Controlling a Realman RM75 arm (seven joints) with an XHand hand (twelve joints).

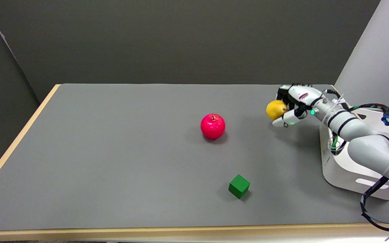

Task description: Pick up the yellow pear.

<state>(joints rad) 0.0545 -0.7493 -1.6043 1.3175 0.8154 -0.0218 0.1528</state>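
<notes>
At table's right, robot hand (294, 104) gripping yellow pear (275, 109), half hidden

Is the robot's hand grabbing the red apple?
No, the right hand holds the yellow pear near the table's far right, while the red apple sits alone mid-table.

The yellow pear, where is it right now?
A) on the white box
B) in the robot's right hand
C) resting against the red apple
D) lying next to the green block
B: the right hand has its fingers wrapped around the yellow pear, well apart from the red apple and green block.
</notes>
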